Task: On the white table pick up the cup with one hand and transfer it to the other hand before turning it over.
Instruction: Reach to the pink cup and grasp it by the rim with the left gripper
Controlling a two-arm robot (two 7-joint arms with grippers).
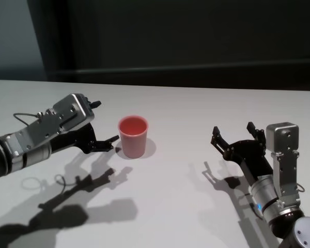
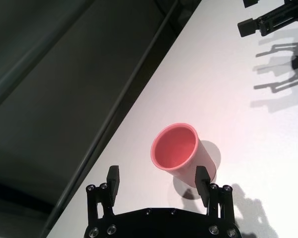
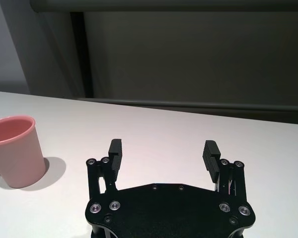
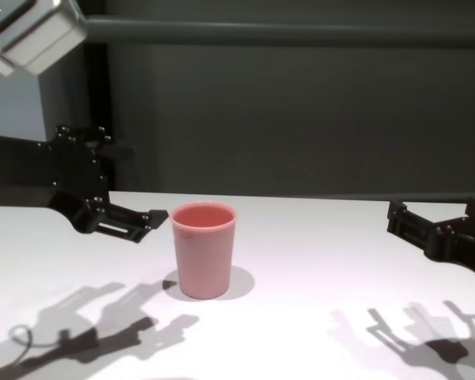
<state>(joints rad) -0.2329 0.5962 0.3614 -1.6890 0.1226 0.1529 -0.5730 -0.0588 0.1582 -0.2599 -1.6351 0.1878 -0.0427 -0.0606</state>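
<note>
A pink cup [image 1: 133,136] stands upright, mouth up, on the white table [image 1: 196,103]. It also shows in the left wrist view [image 2: 176,148], the right wrist view [image 3: 12,151] and the chest view [image 4: 203,249]. My left gripper [image 1: 107,121] is open and empty, just left of the cup and low over the table. In its wrist view the cup sits just ahead of the open fingers [image 2: 202,174], not between them. My right gripper [image 1: 233,129] is open and empty, well to the cup's right, above the table. Its fingers [image 3: 115,146] point past the cup.
A dark wall with a horizontal rail [image 4: 301,32] runs behind the table's far edge [image 1: 196,87]. Arm shadows fall on the near tabletop [image 1: 82,191]. The right gripper shows far off in the left wrist view [image 2: 268,20].
</note>
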